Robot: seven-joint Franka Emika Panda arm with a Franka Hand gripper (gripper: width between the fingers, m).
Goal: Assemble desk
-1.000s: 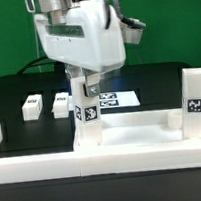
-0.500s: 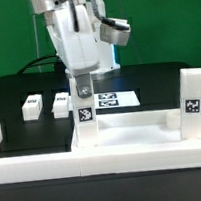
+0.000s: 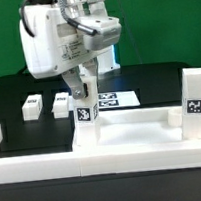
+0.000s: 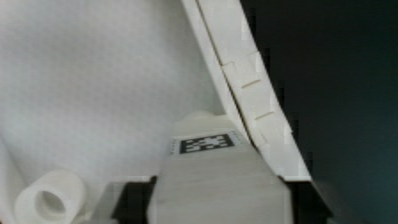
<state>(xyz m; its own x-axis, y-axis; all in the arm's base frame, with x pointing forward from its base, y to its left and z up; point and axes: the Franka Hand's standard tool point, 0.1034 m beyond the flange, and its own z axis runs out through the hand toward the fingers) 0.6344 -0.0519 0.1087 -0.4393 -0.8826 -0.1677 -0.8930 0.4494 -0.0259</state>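
The gripper point(image 3: 82, 91) is closed on the top of an upright desk leg point(image 3: 88, 125), which stands at the exterior view's left corner of the desk top point(image 3: 133, 137). A second leg point(image 3: 195, 101) stands at the right corner. Farther left, an outer loose leg point(image 3: 31, 107) and an inner loose leg point(image 3: 61, 103) lie on the black table point(image 3: 8, 98). The marker board point(image 3: 119, 98) lies beyond.
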